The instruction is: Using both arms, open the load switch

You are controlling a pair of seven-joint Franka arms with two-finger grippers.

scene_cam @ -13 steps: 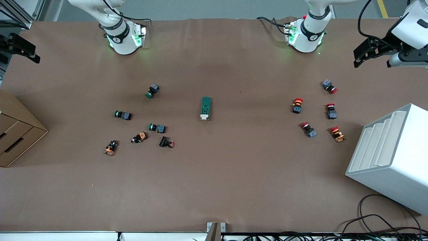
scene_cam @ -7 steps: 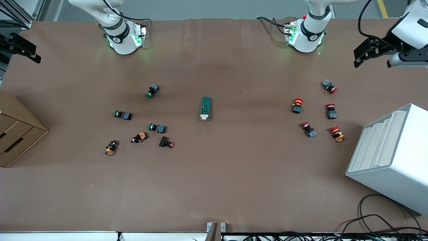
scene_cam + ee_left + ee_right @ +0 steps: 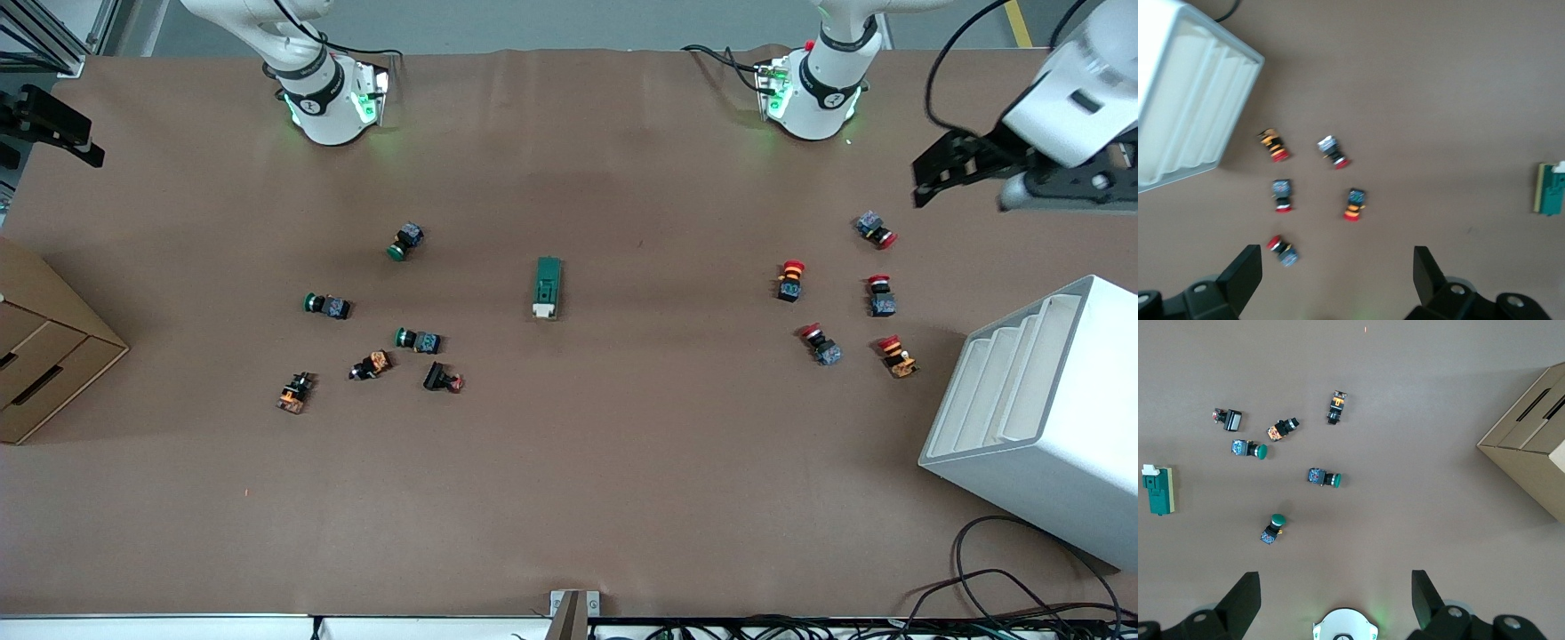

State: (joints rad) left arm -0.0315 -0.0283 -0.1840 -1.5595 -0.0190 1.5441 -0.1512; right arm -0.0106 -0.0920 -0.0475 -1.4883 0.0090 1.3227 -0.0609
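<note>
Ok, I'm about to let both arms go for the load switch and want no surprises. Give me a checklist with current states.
1. Load switch lies flat mid-table, nothing touching it: ok.
2. White slider at the end nearer the front camera: ok.
3. Left gripper open, holding nothing: ok.
4. Right gripper open, holding nothing: ok.
5. Either gripper at the switch: not ok; both hang near the table ends.
6. Push-buttons clear of the switch: ok.

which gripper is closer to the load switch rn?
Left. Left gripper hangs open above the red buttons at its table end; right gripper is open at the opposite table edge. Load switch lies mid-table.
</note>
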